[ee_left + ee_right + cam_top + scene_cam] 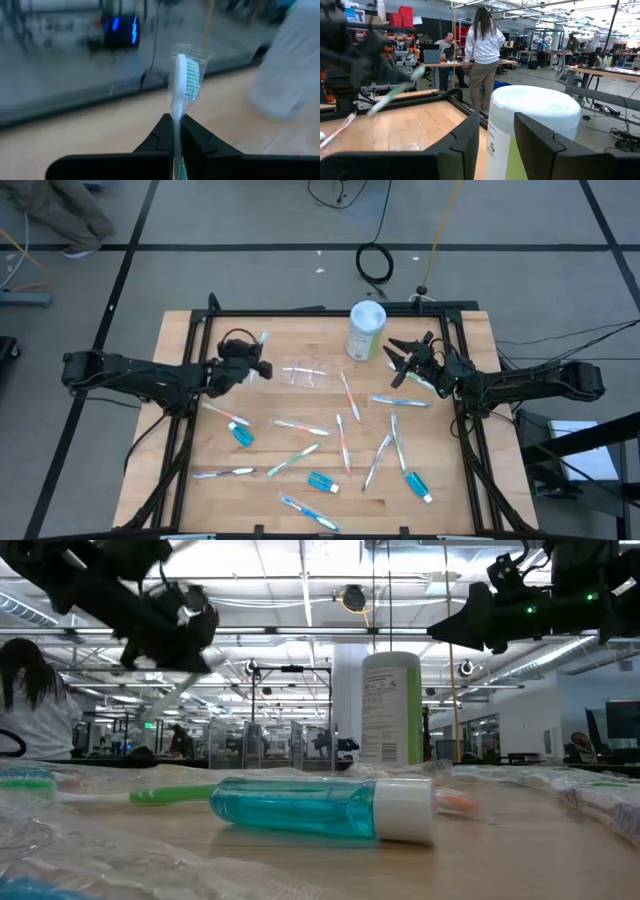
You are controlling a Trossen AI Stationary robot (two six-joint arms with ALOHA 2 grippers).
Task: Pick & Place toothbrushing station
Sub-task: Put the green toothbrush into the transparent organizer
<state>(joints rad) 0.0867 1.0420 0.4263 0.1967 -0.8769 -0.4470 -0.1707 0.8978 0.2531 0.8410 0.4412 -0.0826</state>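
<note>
**Thin grip, wrapped brush, clear container: where this could slip**

While my left end effector (176, 137) is pinched fully shut on a wrapped toothbrush (181, 90), the hold is only on the slim handle, with the bristle head standing up past the fingertips. I judge the film wrapper could let the handle slide or swivel in the pinch, so the brush may tilt or drop when I carry it.

From above, the brush (262, 340) sits raised over the far left part of the surface (185, 420), and the clear container (305, 373) lies just beside it toward the middle. Being so light, the container might skid or tip if the brush tip catches its rim.

My right end effector (400, 360) waits part-open and empty beside the white-and-green canister (366, 330); a swing there could knock it over. Other toothbrushes (343, 442) and mouthwash bottles (323, 482) lie scattered across the near half.
</note>
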